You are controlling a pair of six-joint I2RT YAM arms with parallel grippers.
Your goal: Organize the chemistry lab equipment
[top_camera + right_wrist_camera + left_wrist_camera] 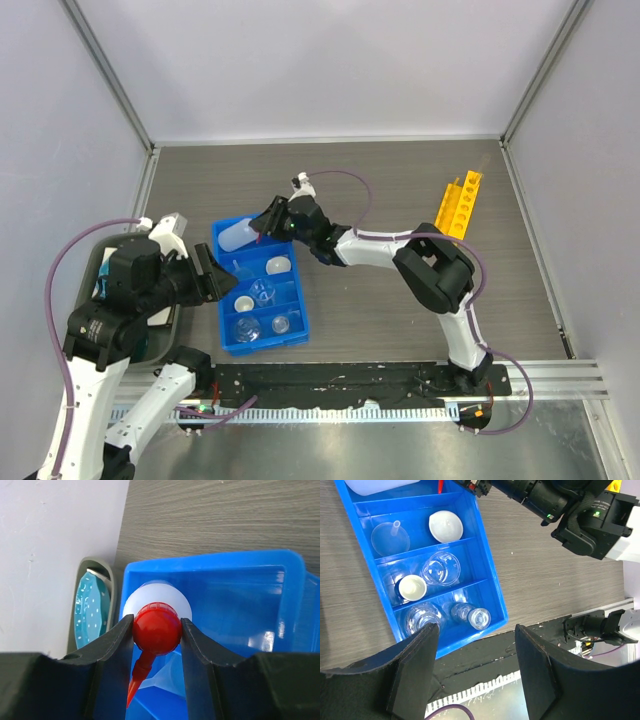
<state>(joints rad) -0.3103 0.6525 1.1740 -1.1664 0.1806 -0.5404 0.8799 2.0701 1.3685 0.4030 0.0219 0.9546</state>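
Right wrist: right tool clamps the squeeze bottle by its cap, body lying toward the left edge of the worktop.

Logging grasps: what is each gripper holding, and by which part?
Right gripper holds the squeeze bottle by its red cap; left gripper holds nothing.

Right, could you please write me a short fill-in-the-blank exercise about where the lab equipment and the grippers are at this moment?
1. The right gripper is shut on the squeeze bottle's ____ cap.
2. The white dish shares its compartment of the blue tray with the ____.
3. The yellow rack lies on the table on the ____ arm's side.
4. The left gripper holds nothing; its jaws are ____.
Missing words: red; funnel; right; open.
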